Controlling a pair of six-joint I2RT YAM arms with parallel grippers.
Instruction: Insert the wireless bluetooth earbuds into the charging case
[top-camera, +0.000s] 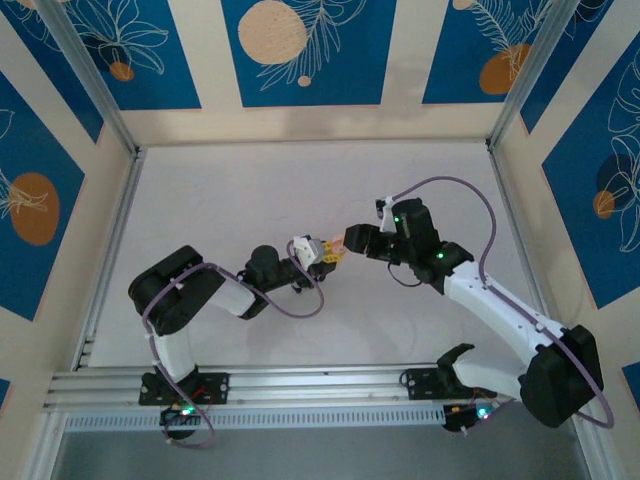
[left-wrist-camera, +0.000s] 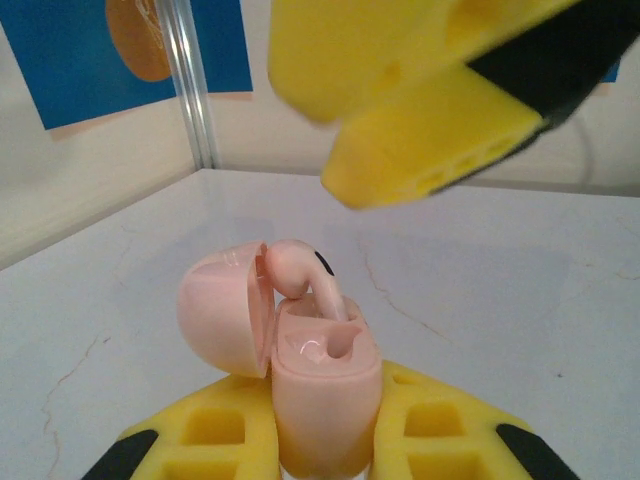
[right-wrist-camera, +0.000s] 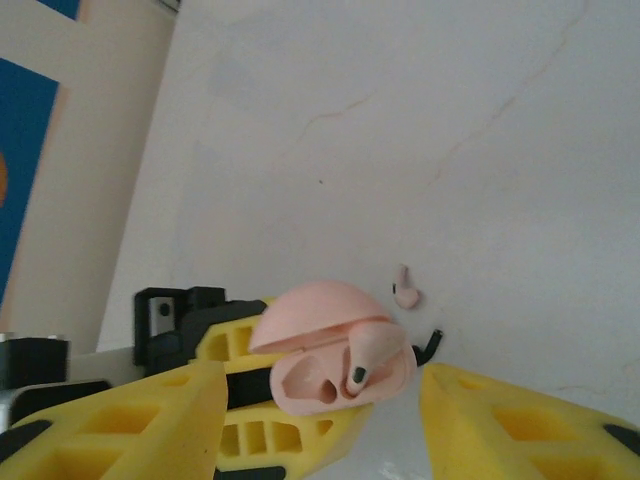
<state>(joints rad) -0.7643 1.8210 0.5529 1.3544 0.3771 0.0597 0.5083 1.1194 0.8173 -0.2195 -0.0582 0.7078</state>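
A pale pink charging case (left-wrist-camera: 325, 400) stands upright between my left gripper's (left-wrist-camera: 325, 445) yellow fingers, which are shut on its body. Its lid (left-wrist-camera: 225, 310) is swung open to the left. One pale pink earbud (left-wrist-camera: 300, 275) sits in the far slot with its head sticking up; the near slot is empty. My right gripper (right-wrist-camera: 320, 385) faces the open case (right-wrist-camera: 320, 370) with its fingers spread apart on either side and nothing between them. The seated earbud (right-wrist-camera: 370, 360) is not touched by those fingers. A second pink earbud (right-wrist-camera: 405, 290) lies loose on the table beyond the case.
Both grippers meet over the middle of the white table (top-camera: 300, 190), the left gripper (top-camera: 318, 258) and the right gripper (top-camera: 342, 246) tip to tip. Aluminium rails (top-camera: 110, 240) and patterned walls border the table. The right gripper's fingers (left-wrist-camera: 430, 150) hang just above the case.
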